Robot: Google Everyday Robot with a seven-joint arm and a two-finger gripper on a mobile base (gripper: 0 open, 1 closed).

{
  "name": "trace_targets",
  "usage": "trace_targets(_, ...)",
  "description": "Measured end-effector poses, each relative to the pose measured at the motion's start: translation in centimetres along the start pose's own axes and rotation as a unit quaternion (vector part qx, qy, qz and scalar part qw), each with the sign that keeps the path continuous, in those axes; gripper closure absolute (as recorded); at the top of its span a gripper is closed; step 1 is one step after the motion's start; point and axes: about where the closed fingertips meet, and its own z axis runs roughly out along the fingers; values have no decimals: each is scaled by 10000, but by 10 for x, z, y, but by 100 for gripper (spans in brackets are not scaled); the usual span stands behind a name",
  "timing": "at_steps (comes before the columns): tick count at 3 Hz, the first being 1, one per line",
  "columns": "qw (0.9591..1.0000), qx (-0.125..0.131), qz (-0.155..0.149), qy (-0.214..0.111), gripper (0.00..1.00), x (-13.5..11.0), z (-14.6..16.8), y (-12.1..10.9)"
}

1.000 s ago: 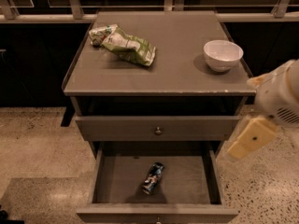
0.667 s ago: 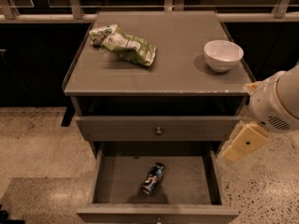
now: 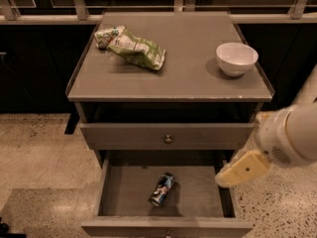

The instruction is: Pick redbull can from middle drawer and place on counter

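Tool (image 3: pixel 241 168) sits lower right, above the right wall of the drawer (image 3: pixel 129 192), open or closed can't tell; swing left, descend on the lying can (image 3: pixel 162 188), clamp across its narrow body.

you've got: green-white snack bag (image 3: pixel 132 47) 11 o'clock | white bowl (image 3: pixel 237 58) upright, 2 o'clock | top drawer (image 3: pixel 129 135) shut | speckled floor (image 3: pixel 39 148) 8 o'clock

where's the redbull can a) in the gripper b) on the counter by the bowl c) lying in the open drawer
c: the redbull can lies on its side on the floor of the middle drawer, apart from the gripper at the drawer's right edge.
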Motion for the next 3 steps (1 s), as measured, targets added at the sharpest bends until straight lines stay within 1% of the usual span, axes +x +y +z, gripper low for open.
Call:
trace_targets(1, 9941, -241, 1053, -122, 0, 17, 61, 41)
trace_targets(2, 9863, -452, 1568, -229, 0, 26, 117, 79)
trace_targets(3, 9861, -187, 1580, -475, 0, 18, 122, 68)
